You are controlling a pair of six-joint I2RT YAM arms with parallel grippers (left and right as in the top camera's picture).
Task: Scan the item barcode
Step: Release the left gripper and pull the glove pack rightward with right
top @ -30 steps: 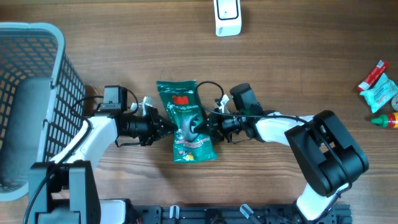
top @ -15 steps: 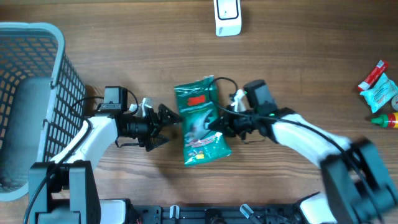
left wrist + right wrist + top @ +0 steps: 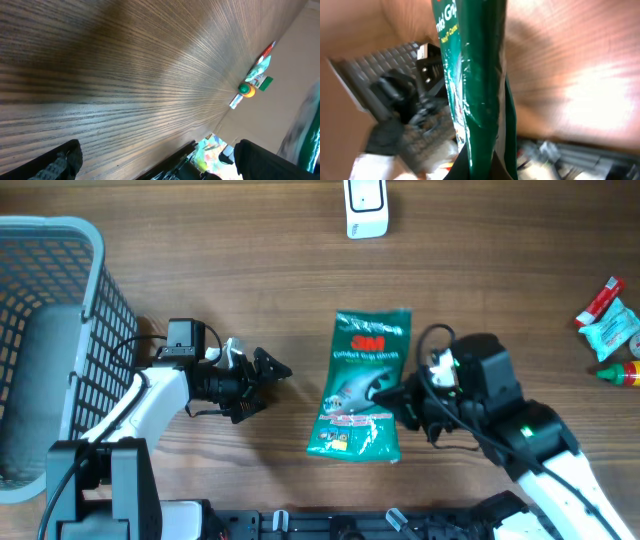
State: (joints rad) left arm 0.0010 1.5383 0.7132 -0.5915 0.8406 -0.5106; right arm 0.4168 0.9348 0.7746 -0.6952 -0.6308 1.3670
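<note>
Since a second ago, the green pouch (image 3: 360,385) has moved right, and the left gripper (image 3: 268,372) has let go of it. That gripper now has its jaws spread wide and sits well left of the pouch, with bare wooden table (image 3: 200,260) between them. From the left wrist, its two dark fingers (image 3: 55,162) sit at the bottom corners with wood grain, black robot parts and a colourful patch between them.

The right gripper (image 3: 400,400) pinches the pouch at its right edge, about halfway along its length. The jaws are pressed together on the foil. From the right wrist, the pouch (image 3: 475,90) is seen edge-on as a narrow green strip rising from the fingertips.

From overhead, the pouch sits near the middle of the table, a little right of centre. Its printed face is up. Its long axis runs from the far side toward the robot, with the far end leaning slightly right. The end with the red logo points toward the white scanner (image 3: 366,208) at the far edge.

A grey basket (image 3: 60,330) stands at the left. Small items (image 3: 612,330) lie at the far right.
</note>
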